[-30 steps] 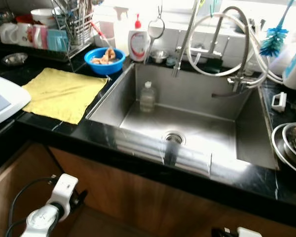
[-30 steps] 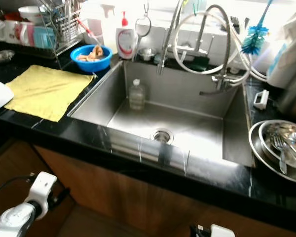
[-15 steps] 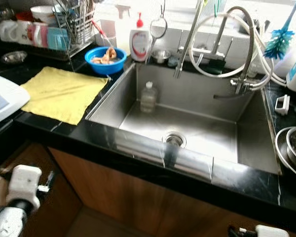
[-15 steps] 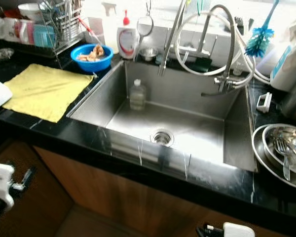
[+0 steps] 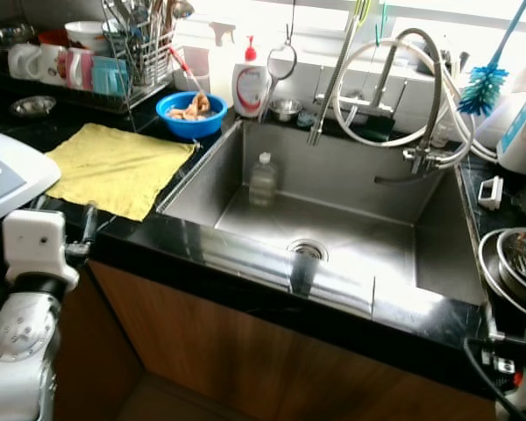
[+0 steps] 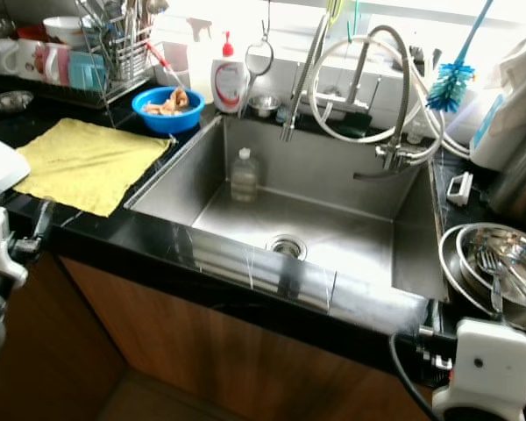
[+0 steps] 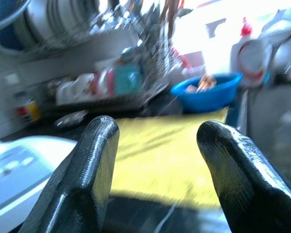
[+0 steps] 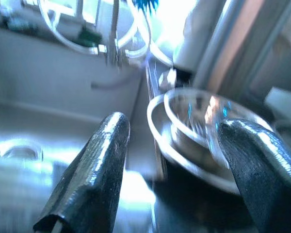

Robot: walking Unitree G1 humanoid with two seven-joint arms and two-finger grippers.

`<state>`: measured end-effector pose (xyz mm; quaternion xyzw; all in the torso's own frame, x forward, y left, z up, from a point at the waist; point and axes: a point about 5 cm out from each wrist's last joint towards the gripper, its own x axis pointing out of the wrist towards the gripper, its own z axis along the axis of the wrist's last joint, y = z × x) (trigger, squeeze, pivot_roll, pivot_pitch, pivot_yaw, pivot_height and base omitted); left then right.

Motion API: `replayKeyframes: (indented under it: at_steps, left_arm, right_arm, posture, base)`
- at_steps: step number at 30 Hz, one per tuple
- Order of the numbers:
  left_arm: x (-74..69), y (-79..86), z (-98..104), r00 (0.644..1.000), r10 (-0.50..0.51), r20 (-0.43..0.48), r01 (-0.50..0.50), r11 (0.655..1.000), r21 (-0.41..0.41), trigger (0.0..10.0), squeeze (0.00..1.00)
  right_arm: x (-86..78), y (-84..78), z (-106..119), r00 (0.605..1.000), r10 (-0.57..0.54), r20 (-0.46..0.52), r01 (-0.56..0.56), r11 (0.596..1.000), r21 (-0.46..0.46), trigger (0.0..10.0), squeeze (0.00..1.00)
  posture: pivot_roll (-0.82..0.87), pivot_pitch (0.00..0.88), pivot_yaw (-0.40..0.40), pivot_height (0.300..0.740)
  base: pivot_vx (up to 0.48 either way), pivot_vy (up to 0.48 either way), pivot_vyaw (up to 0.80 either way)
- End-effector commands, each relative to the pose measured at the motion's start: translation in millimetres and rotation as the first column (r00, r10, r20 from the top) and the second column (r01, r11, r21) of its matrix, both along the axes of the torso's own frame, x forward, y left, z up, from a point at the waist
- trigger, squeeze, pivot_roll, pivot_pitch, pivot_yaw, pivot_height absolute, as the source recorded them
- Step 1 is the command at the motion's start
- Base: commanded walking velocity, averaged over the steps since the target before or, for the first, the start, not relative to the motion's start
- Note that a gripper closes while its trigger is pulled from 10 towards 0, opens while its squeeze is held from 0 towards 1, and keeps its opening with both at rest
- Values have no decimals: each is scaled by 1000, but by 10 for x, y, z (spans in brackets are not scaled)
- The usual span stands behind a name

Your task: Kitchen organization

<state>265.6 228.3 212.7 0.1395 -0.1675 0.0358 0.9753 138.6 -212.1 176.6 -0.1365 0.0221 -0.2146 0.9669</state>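
Note:
A clear plastic bottle (image 5: 262, 177) stands upright in the steel sink (image 5: 245, 145) near its back left corner. A yellow cloth (image 5: 118, 167) lies flat on the black counter left of the sink. My left gripper (image 7: 157, 128) is open and empty at the counter's front edge, facing the cloth and a blue bowl (image 7: 208, 92) of food scraps. My right gripper (image 8: 177, 126) is also open and empty, low at the counter's front right. It faces stacked steel bowls (image 8: 203, 131) that hold a fork (image 6: 494, 282).
A dish rack (image 5: 114, 61) with cups and utensils sits at the back left, with a dish soap bottle (image 5: 249, 83) beside the blue bowl. The coiled faucet hose (image 5: 403, 88) hangs over the sink. A white appliance (image 5: 4, 171) stands at the far left.
Both arms have risen from below the counter to its front edge, the left near the cloth, the right near the steel bowls. The camera has shifted slightly.

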Motion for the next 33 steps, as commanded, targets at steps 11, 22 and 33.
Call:
replayKeyframes:
  at_steps: [11,22,33]
  left_arm:
    - [468,-746,-80,930,-366,-31,359,923,-136,10000,0]
    - [734,-1154,-264,881,-470,-43,453,867,-208,10000,0]
    - [805,-1172,-399,853,-520,-35,488,821,-296,10000,0]
  right_arm:
    - [280,40,122,992,23,121,-20,999,-25,10000,0]
    - [629,204,103,972,126,199,-119,992,-49,10000,0]
    - [1028,300,-79,906,352,236,-373,927,49,10000,0]
  posture:
    - [3,0,-52,740]
    - [-38,0,-35,740]
    - [-25,0,-28,740]
  base:
    - [0,0,0]
    - [0,0,0]
    - [0,0,0]
